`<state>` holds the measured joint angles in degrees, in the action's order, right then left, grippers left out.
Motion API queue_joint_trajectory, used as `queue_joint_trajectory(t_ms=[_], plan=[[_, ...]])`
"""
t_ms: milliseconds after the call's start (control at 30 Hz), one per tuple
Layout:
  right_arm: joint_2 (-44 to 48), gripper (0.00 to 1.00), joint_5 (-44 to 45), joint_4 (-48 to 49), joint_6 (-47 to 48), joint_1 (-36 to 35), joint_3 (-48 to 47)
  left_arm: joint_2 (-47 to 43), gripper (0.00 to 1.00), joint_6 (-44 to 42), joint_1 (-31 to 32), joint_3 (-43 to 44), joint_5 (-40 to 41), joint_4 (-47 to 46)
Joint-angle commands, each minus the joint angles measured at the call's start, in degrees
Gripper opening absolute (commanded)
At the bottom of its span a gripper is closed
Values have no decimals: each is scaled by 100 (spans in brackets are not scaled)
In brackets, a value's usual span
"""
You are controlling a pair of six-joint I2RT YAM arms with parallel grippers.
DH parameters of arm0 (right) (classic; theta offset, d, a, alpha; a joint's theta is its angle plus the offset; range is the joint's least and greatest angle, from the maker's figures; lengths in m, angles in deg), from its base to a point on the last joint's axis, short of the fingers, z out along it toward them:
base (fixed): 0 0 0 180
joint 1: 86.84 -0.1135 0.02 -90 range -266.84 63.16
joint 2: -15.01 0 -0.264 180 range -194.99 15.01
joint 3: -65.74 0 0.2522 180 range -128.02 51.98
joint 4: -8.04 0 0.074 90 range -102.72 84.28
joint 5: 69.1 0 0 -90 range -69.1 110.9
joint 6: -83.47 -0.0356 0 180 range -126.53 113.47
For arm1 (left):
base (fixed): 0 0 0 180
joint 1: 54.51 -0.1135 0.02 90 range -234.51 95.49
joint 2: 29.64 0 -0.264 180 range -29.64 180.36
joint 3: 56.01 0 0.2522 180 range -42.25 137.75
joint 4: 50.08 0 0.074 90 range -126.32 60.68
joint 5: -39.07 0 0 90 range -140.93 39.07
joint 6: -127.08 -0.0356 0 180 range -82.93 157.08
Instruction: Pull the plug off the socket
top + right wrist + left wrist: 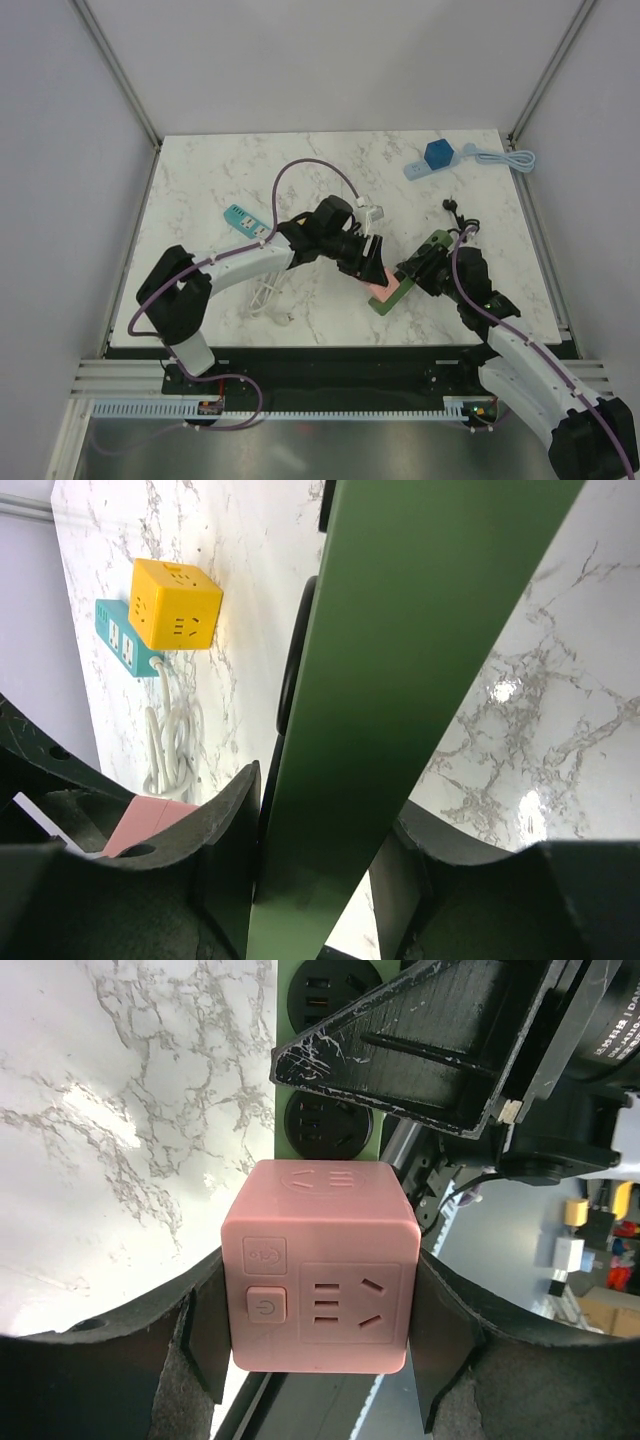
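There are three cube plugs and three power strips on the table (250, 170), and two robot arms.

The cubes: one pink cube (381, 286), one blue cube (437, 154) and one yellow cube (175, 605). The strips: one green strip (386, 305), one teal strip (240, 216) and one light blue strip (415, 168). The blue cube sits on the light blue strip, far off at 1 o'clock on the table. The yellow cube sits beside the teal strip, out at 9 o'clock from the middle. A bundle of white cord (265, 298) lies near the front edge, at 7 o'clock.

The pink cube is the one for the job. It is near the middle of the table, a bit toward 5 o'clock, at the near end of the green strip. It has soft round corners. One face has a square button with a power sign, and beside it a set of plug holes. The top face has holes too (I cannot tell if its pins are in the strip).

The left gripper (368, 265) holds the pink cube, one finger (205, 1345) pressed on each side. The right gripper (418, 272) holds the green strip by its long edges, its fingers (235, 850) tight against it.
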<state>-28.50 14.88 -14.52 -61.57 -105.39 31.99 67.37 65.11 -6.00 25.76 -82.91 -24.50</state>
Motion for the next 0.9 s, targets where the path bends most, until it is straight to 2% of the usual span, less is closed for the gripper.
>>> queue_joint_trajectory(t_ms=[0, 133, 233, 300, 333, 433, 533, 667, 800, 867], plan=[[44, 0, 909, -1106, 1154, 70, 83, -533, 2, -533, -229, 345, 1117, 200], [114, 0, 963, -1098, 1136, 70, 135, -806, 2, -878, -114, 91, 72, -389], [79, 0, 954, -1098, 1093, 70, 153, -1095, 2, -484, -350, -601, -526, -1205], [114, 0, 919, -1098, 1014, 88, 179, -1289, 2, 41, -474, -989, -537, -1864], [140, 0, 875, -1098, 909, 79, 188, -1473, 2, 123, -500, -1278, -276, -2215], [211, 0, 813, -1098, 803, 88, 206, -1702, 2, 176, -483, -1483, 374, -2175], [88, 0, 804, -1115, 767, 79, 206, -1598, 2, -69, -439, -1099, 667, -1353], [-105, 0, 796, -1133, 680, 79, 215, -1632, 2, -456, -369, -947, 308, -1374], [-307, 0, 611, -1142, 732, 79, 206, -2000, 2, -1297, -202, -869, -324, -1498], [-316, 0, 620, -1133, 776, 70, 171, -2055, 2, -1607, -70, -606, -563, -1254]])
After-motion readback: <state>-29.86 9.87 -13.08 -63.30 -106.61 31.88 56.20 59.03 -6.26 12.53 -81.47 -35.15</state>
